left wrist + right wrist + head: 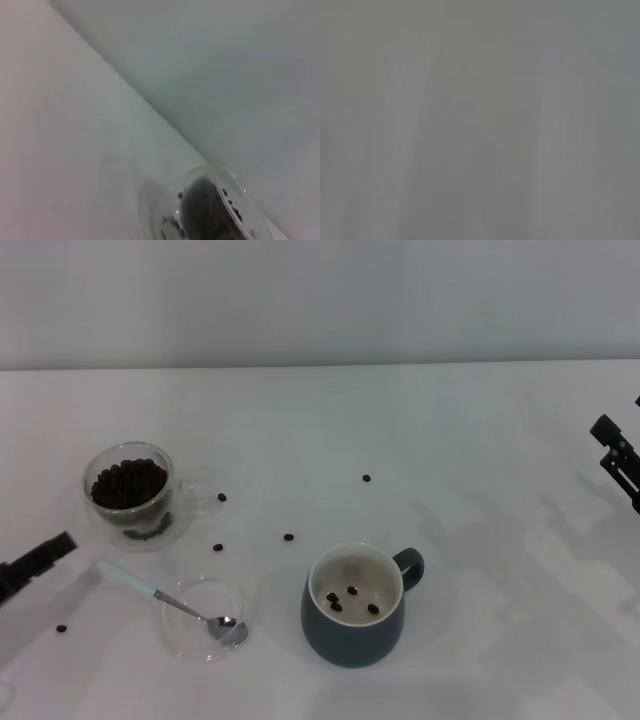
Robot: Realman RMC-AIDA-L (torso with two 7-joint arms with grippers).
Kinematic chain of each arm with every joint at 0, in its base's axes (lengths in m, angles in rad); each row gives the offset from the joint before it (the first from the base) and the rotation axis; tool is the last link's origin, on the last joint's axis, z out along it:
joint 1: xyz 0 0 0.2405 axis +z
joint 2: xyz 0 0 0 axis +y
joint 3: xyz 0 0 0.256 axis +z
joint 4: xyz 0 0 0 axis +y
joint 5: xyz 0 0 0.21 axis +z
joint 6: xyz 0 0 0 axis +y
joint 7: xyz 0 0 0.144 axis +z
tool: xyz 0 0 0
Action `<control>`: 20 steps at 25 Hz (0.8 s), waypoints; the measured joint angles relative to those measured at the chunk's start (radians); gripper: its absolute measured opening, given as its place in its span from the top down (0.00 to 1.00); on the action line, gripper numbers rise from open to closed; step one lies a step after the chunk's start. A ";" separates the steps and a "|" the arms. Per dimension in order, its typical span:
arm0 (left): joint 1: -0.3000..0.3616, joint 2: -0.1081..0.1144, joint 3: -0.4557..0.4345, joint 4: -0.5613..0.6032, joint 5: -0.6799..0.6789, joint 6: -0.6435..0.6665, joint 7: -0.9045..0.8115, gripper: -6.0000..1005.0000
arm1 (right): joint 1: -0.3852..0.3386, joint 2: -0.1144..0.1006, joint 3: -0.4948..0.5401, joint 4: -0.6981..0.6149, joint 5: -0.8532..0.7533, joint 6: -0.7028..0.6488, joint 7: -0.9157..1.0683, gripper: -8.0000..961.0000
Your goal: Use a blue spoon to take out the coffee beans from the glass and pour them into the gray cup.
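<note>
Looking down from the head view, the clear double-walled glass cup (130, 492) stands at the robot's left, still well filled with dark coffee beans (128, 483). The dark gray ceramic mug (355, 606) sits nearer the middle with a few beans (350, 599) on its bottom. The spoon with a pale blue handle and metal bowl (170, 601) lies with its bowl resting in a small clear glass dish (205, 620), handle pointing toward the left gripper (35, 562). That gripper sits low at the left edge, holding nothing; how far its claw is open I cannot tell. The right gripper (622, 458) is parked at the far right edge, also holding nothing, opening unclear. Several stray beans (288, 537) lie on the white table (480, 540).

From the left wrist view, only the glass cup (210, 210) with its beans shows, beside the wall.

From the right wrist view, nothing can be made out.

Judging by this, the scene fits either a pause between scoops or the spoon laid down for good. A further scoop would call for gripping the thin handle cleanly and keeping the spoon level.
</note>
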 joint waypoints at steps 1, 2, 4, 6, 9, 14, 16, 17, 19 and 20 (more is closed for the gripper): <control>0.016 -0.004 -0.008 0.030 -0.003 0.002 0.017 0.36 | 0.000 0.000 0.000 0.000 0.000 0.000 0.000 0.36; 0.027 -0.007 -0.015 0.046 -0.003 0.006 0.031 0.34 | 0.000 0.000 0.000 0.000 0.000 -0.001 0.000 0.36; 0.039 -0.012 -0.043 0.069 -0.004 0.018 0.067 0.34 | -0.001 -0.001 0.000 0.000 0.000 -0.008 0.001 0.36; 0.045 -0.013 -0.076 0.077 -0.004 0.032 0.112 0.34 | -0.003 -0.001 0.000 0.000 0.000 -0.023 0.003 0.36; 0.047 -0.013 -0.126 0.077 -0.006 0.052 0.203 0.34 | -0.010 -0.002 0.004 -0.004 0.002 -0.038 0.008 0.36; 0.058 -0.015 -0.168 0.046 -0.075 0.074 0.394 0.34 | -0.024 -0.003 0.008 -0.004 0.005 -0.057 0.011 0.36; 0.066 -0.014 -0.168 0.042 -0.109 0.075 0.457 0.34 | -0.028 -0.003 0.009 -0.004 0.007 -0.063 0.011 0.36; 0.070 -0.013 -0.168 0.042 -0.123 0.075 0.480 0.34 | -0.029 -0.003 0.009 -0.004 0.007 -0.065 0.011 0.36; 0.076 -0.012 -0.170 0.042 -0.147 0.076 0.524 0.34 | -0.032 -0.003 0.009 -0.004 0.007 -0.076 0.011 0.36; 0.078 -0.012 -0.174 0.044 -0.156 0.076 0.547 0.34 | -0.032 -0.003 0.009 -0.003 0.007 -0.084 0.011 0.36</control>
